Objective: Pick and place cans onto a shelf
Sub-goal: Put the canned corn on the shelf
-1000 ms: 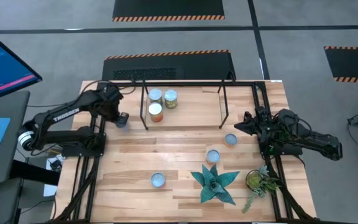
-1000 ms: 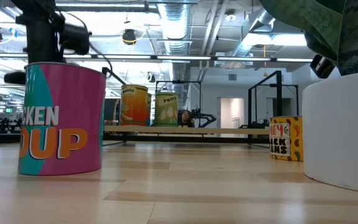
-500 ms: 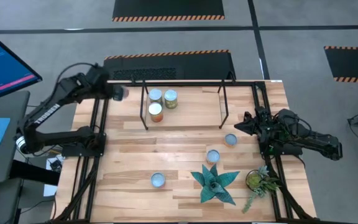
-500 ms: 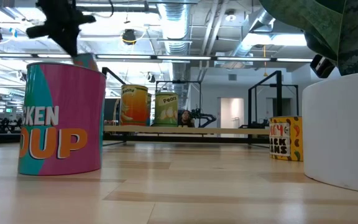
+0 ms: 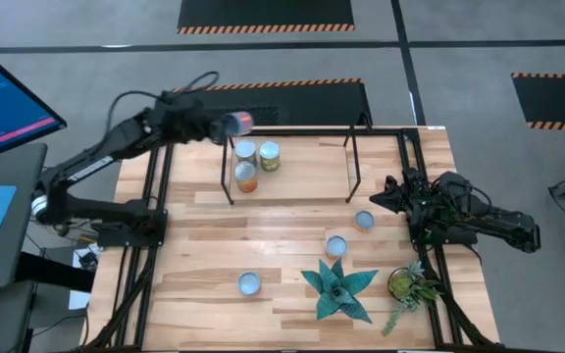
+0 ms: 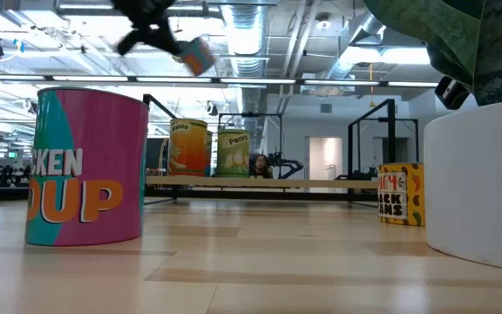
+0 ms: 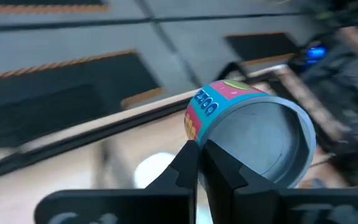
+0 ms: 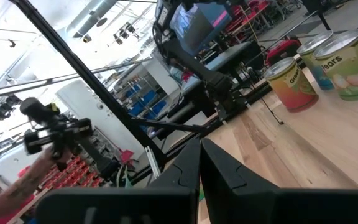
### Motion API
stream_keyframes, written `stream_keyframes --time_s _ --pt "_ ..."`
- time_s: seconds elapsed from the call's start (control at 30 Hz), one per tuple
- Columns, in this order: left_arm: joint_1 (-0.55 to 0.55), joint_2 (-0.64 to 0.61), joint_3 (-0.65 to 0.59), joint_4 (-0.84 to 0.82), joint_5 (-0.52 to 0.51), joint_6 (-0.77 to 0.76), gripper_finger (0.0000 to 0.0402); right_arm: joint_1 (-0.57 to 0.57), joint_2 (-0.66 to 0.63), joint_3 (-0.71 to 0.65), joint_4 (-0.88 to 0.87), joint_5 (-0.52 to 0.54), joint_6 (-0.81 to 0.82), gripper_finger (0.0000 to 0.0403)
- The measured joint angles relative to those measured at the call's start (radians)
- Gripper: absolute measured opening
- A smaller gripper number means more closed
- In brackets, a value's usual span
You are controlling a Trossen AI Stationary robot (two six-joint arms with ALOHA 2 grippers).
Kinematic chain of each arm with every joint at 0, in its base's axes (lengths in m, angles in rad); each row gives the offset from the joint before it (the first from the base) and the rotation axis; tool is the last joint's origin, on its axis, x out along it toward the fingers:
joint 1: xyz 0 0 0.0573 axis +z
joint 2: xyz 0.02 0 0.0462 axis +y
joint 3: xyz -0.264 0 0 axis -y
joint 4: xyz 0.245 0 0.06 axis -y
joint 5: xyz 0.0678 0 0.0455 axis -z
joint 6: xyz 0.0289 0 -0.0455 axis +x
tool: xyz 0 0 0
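Observation:
My left gripper (image 5: 216, 125) is shut on a pink and teal can (image 5: 235, 124), held high over the far left corner of the shelf (image 5: 353, 147), a black rod rack on the wooden table. In the low view the can (image 6: 199, 54) hangs tilted beside the gripper (image 6: 159, 30). Three cans (image 5: 246, 176) (image 5: 246, 151) (image 5: 269, 155) stand in the shelf's left part. Three more cans (image 5: 364, 221) (image 5: 335, 245) (image 5: 249, 284) stand on the table. My right gripper (image 5: 379, 199) is shut and empty at the table's right edge. My left gripper pinches the can at the rim of its silver round end (image 7: 199, 142), between its two fingers. The can lies tipped on its side, its silver end (image 7: 263, 146) facing back toward the wrist. It is lifted clear of the table and the shelf.
Two potted green plants (image 5: 339, 289) (image 5: 410, 286) stand near the table's near right. In the low view a big pink soup can (image 6: 85, 166) and a white pot (image 6: 478, 183) stand close. A person's arm (image 8: 5, 193) shows beyond the table.
My left gripper has risen and swung from the table's left side toward the far edge, then right toward the shelf's far left corner, carrying the can. The can has gone up with it and has tipped over onto its side.

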Motion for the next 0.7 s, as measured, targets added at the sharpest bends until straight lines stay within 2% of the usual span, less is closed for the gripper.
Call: stream_keyframes --time_s 0.17,0.3,0.47,0.7 --pt "-0.083 0.15 0.039 0.25 0.008 0.041 0.0 0.0 0.0 0.0 0.0 0.0 0.0 0.0038" --pt "-0.12 0.298 0.147 0.311 0.029 0.092 0.0 0.0 0.0 0.0 0.0 0.0 0.0 0.0038" --pt "-0.147 0.505 0.362 0.283 0.055 0.189 0.0 0.0 0.0 0.0 0.001 0.0 0.0 0.0038" --pt "-0.156 0.776 0.743 0.025 0.108 0.301 0.0 0.0 0.0 0.0 0.001 -0.001 0.0 0.0038"
